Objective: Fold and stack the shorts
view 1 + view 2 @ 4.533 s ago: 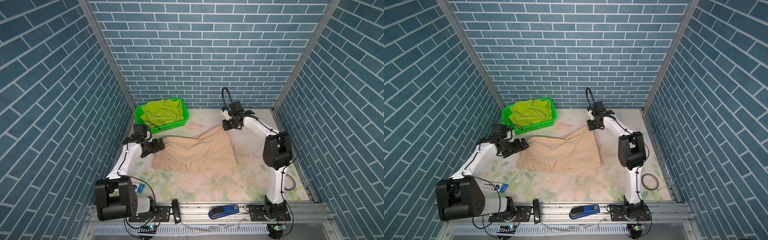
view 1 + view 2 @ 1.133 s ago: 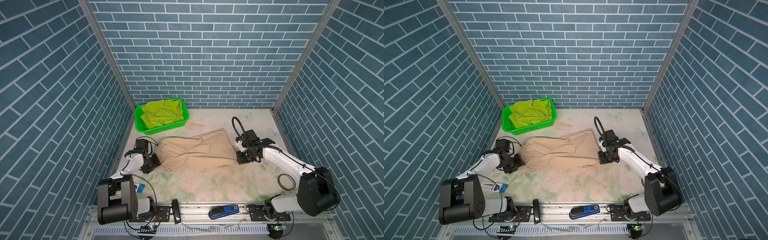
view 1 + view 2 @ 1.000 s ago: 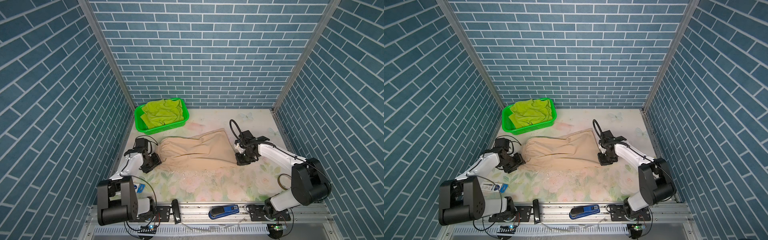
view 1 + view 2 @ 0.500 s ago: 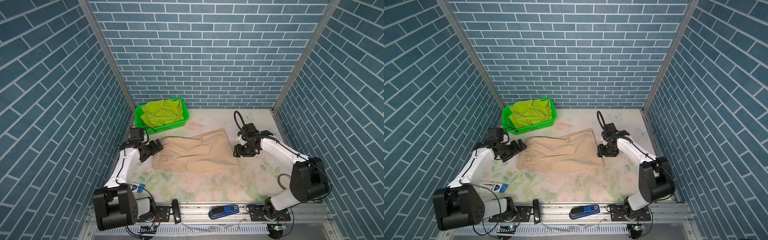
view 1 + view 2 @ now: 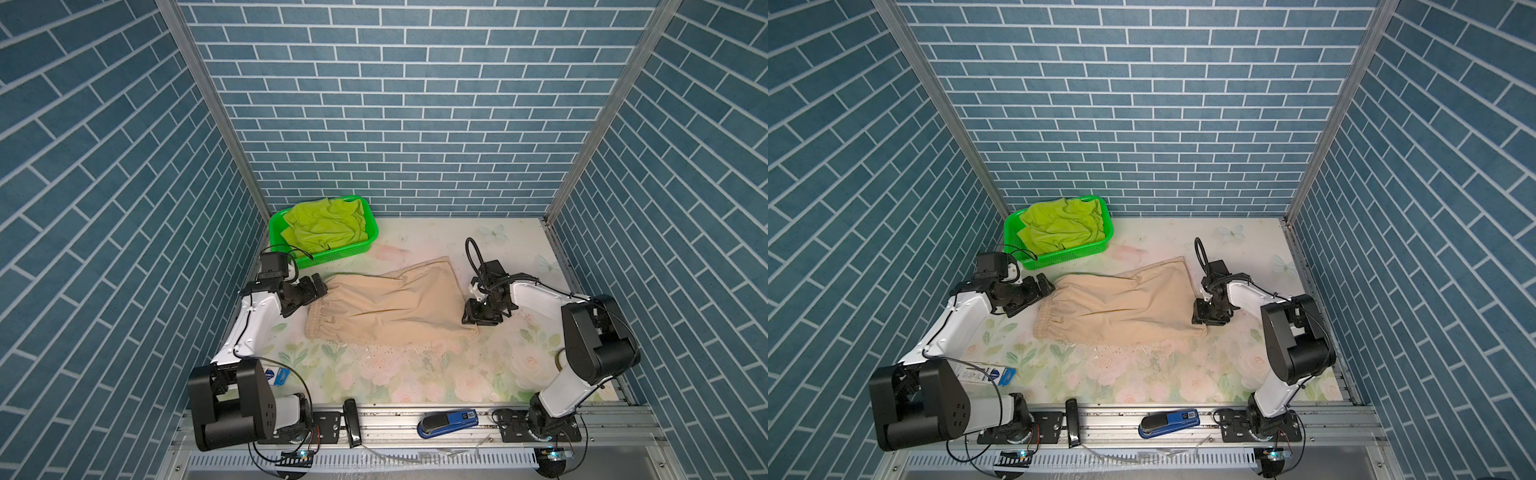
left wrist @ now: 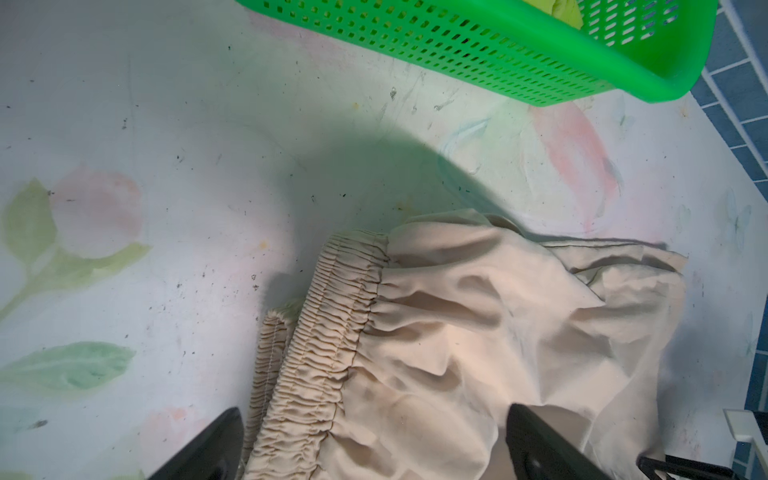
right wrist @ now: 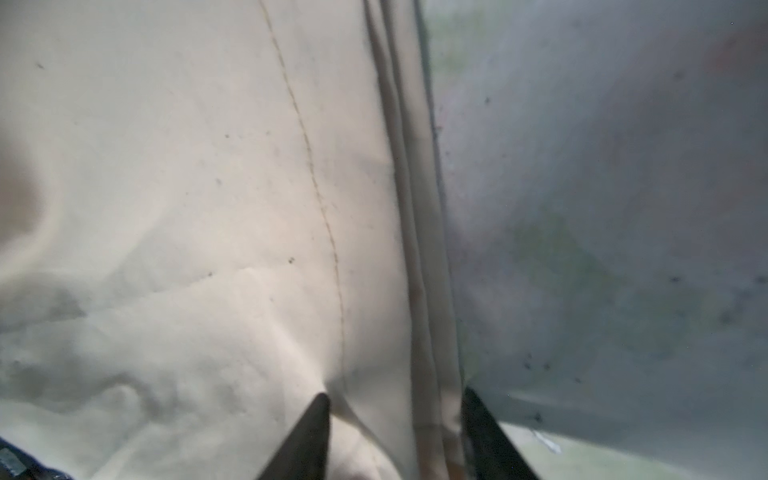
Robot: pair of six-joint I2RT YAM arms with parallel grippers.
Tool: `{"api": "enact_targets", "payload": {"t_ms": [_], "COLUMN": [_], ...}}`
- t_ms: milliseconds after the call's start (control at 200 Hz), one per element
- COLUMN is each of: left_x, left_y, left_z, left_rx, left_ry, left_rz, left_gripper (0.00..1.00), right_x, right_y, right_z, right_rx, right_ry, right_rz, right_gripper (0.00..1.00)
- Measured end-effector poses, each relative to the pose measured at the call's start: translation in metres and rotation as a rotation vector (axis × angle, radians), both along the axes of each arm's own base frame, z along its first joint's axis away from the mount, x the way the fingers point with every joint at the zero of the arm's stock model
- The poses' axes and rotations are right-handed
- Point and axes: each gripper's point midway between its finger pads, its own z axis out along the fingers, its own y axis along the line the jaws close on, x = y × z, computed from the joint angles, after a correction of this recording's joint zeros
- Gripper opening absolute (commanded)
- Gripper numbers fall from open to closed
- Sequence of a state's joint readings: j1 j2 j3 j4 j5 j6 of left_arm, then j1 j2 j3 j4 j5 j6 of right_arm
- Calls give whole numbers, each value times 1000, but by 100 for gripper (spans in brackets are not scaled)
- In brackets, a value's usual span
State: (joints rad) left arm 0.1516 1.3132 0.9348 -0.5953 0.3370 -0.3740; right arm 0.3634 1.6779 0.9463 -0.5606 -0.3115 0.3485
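The left gripper [image 6: 370, 453] stands wide open: in the left wrist view its two dark fingers [image 6: 208, 451] sit far apart at either side of the gathered elastic waistband [image 6: 324, 332] of the beige shorts [image 5: 386, 307], and nothing is clamped between them (whether the tips brush the cloth cannot be told). The right gripper [image 7: 397, 432] is only partly open and straddles the layered hem [image 7: 419, 249] at the other end of the same shorts; one finger [image 7: 309, 440] presses into the fabric where a small pucker forms, while its partner sits just off the edge over the tabletop [image 5: 415, 374]. I cannot tell whether the cloth is truly pinched. Both top views show what the wrist cameras miss: the beige shorts lie spread across the middle of the floral tabletop, waistband toward the left arm and leg ends toward the right arm. They also show the lime green shorts [image 5: 1063, 226] heaped in the green basket [image 5: 332, 254] at the far left corner, just behind the left arm's wrist. The left wrist view shows only the basket's perforated wall and a sliver of lime cloth, yet it reveals the waistband doubled in two ribbed layers. The right wrist view alone shows the stitched seam and the gap between the jaws, which the gripper body hides from above
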Motion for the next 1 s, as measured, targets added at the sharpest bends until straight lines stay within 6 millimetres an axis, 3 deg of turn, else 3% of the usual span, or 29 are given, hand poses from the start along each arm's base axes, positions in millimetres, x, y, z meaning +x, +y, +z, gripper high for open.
{"api": "enact_targets", "payload": {"t_ms": [45,230,365,445,535,760,1000], "left_x": [-1,-4,-5,-6,-8,-9,18], "left_y": [0,0,-2,-6,-12,-38,-72], "left_z": [2,12,22,25,20,-26,-23], "left_rx": [2,4,-2,-20,-53,-204,-263], "left_ry": [-2,-10,-36,-54,-71,-44,-107], "left_rz": [0,0,-5,-14,-24,-38,-125], "left_gripper": [100,100,100,100,100,100,100], "right_x": [-1,-1,-1,-1,0,14,16], "right_y": [0,-12,-51,-77,-97,-86,-58], "right_z": [-3,-5,-3,0,8,47,79], "right_rx": [-2,-21,-81,-119,-151,-119,-68], "right_ry": [8,31,67,79,69,-66,-206], "right_rz": [-7,-44,-143,-204,-243,-207,-129], "right_gripper": [0,0,0,35,49,53,53]}}
